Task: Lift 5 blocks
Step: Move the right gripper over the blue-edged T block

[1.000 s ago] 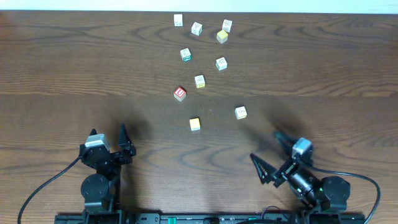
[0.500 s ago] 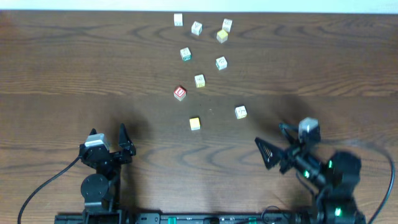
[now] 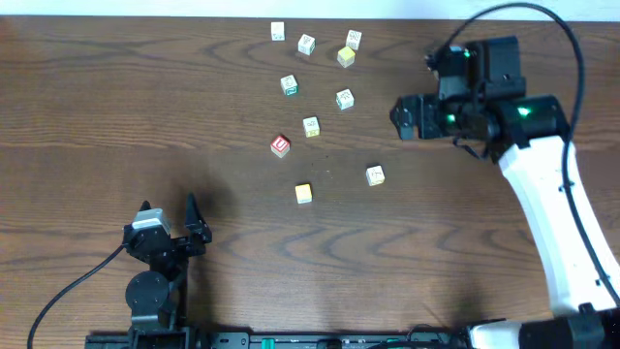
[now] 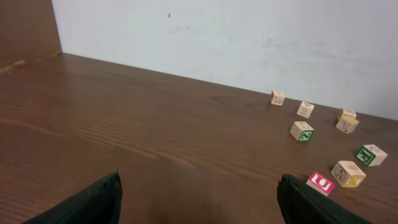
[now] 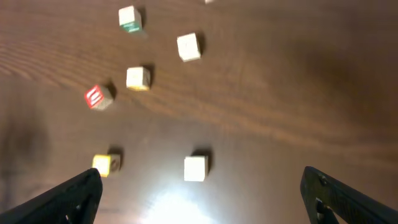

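Right claw [image 5: 200, 198] hangs wide open and empty, tilted down over the blocks, probably to line up a first pick. The counter [image 3: 116, 97] carries everything. The right arm [image 3: 547, 204] stretches from the near right corner toward the far edge, which puts its claw just right of the cluster. Left claw [image 3: 170, 221] sits low by the near edge, left of centre, jaws spread and holding nothing, likely parked to keep the way clear. The blocks [image 3: 311, 126], ten in all, lie scattered from the far edge to the middle, two near the far edge touching, and all flat on the wood. None is lifted yet. The red block [image 3: 280, 145] and yellow block [image 3: 304, 193] lie toward the near side of the scatter. A second ago the right arm was folded at the near right corner. It has since swung out over the counter, while the left claw and the blocks have not moved.
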`<state>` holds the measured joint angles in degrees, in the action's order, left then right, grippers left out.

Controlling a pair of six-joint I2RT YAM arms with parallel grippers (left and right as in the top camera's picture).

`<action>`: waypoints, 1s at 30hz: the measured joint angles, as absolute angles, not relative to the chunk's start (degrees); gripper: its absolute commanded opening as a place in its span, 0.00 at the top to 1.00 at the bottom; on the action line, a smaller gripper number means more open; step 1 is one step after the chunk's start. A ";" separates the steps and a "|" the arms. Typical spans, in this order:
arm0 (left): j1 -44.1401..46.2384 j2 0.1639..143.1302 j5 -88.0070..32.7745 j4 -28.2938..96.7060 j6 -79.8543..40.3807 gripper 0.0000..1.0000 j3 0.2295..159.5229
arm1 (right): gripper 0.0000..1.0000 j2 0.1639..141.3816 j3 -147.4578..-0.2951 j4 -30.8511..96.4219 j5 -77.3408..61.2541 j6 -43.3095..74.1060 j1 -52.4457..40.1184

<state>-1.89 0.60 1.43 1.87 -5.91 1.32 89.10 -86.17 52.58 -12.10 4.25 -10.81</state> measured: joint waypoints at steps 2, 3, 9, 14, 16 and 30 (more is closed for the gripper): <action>-1.89 0.58 1.43 1.87 -5.91 0.20 1.32 | 0.01 91.48 -86.26 51.53 -11.84 3.60 -11.20; -1.89 0.58 1.43 1.87 -5.91 0.20 1.32 | 0.01 92.62 -86.26 51.27 -11.75 3.40 -11.27; -1.89 0.58 1.43 1.87 -5.91 0.20 1.32 | 0.01 99.68 -86.19 51.13 -12.19 2.55 -11.27; -1.89 0.58 1.43 1.87 -5.91 0.20 1.32 | 0.12 104.18 -86.24 52.18 -12.25 2.33 -11.55; -1.89 0.58 1.43 1.85 -5.91 0.20 1.32 | 0.12 105.82 -86.26 55.35 -11.44 2.37 -12.56; -1.89 0.58 1.43 1.87 -5.91 0.20 1.32 | 0.17 111.59 -79.70 49.06 1.80 7.35 -27.51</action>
